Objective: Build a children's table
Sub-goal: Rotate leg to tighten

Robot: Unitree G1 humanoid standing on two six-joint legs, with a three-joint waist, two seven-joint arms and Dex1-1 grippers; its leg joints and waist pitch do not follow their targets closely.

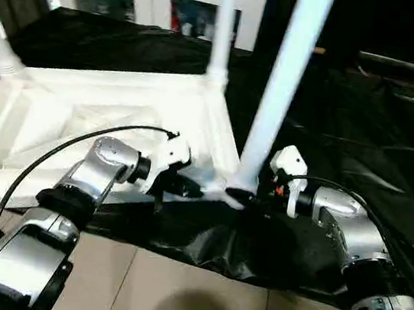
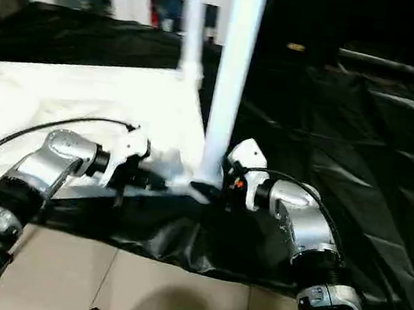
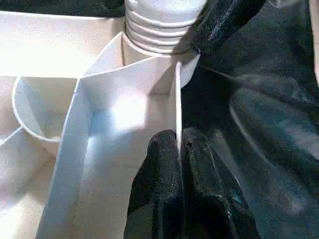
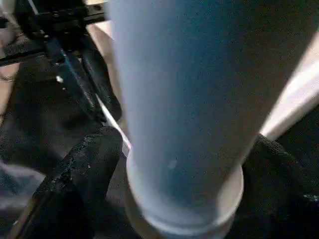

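My left forearm (image 1: 96, 174) reaches forward and inward, wrist bent toward the centre, with a black cable arcing over it. Its left pincer (image 3: 180, 149) has both black fingers (image 3: 159, 174) pressed together on a thin white rim wall of the table top (image 3: 119, 109), one finger on each face of the wall. My right forearm (image 1: 351, 229) angles in from the other side, wrist turned toward the left one. The right pincer (image 4: 182, 194) has its two black fingers (image 4: 84, 174) on opposite sides of the base of an upright white leg (image 1: 282, 88), clamping it. The two pincers sit close together, nearly facing each other.
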